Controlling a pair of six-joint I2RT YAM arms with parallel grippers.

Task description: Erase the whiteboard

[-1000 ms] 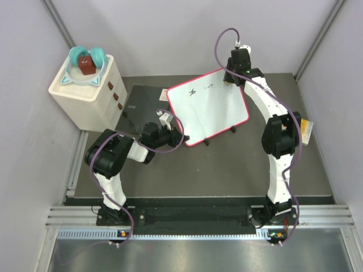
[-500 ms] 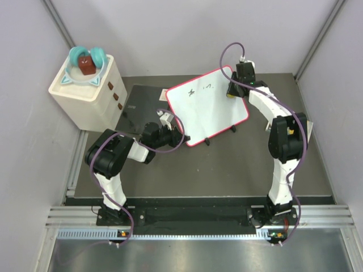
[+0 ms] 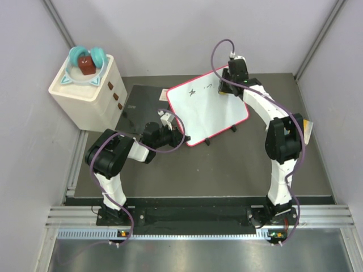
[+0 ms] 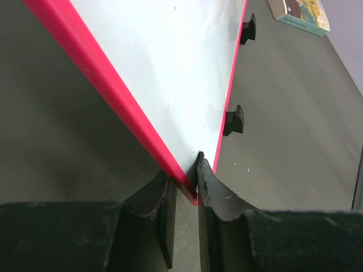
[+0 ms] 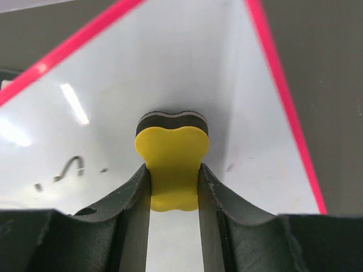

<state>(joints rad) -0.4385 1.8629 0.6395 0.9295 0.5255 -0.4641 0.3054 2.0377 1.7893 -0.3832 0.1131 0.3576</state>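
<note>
The whiteboard (image 3: 207, 107), white with a thin red frame and small black feet, lies tilted on the dark table. Black scribbles (image 3: 195, 91) remain near its far left corner; a curl mark (image 5: 71, 169) shows in the right wrist view. My left gripper (image 3: 177, 135) is shut on the board's near-left red corner (image 4: 190, 190). My right gripper (image 3: 227, 89) is over the board's far right part, shut on a yellow eraser (image 5: 172, 164) whose dark felt face presses on the white surface (image 5: 170, 73).
A dark grey flat slab (image 3: 139, 107) lies left of the board. A cream drawer box (image 3: 88, 93) with teal cat-ear headphones and a brown block (image 3: 85, 64) stands at the far left. A small book (image 3: 306, 130) lies at the right wall.
My right gripper swept the eraser right across the board's far edge, then back left. The mark near the middle top is smaller. The left gripper has kept its hold on the corner.
</note>
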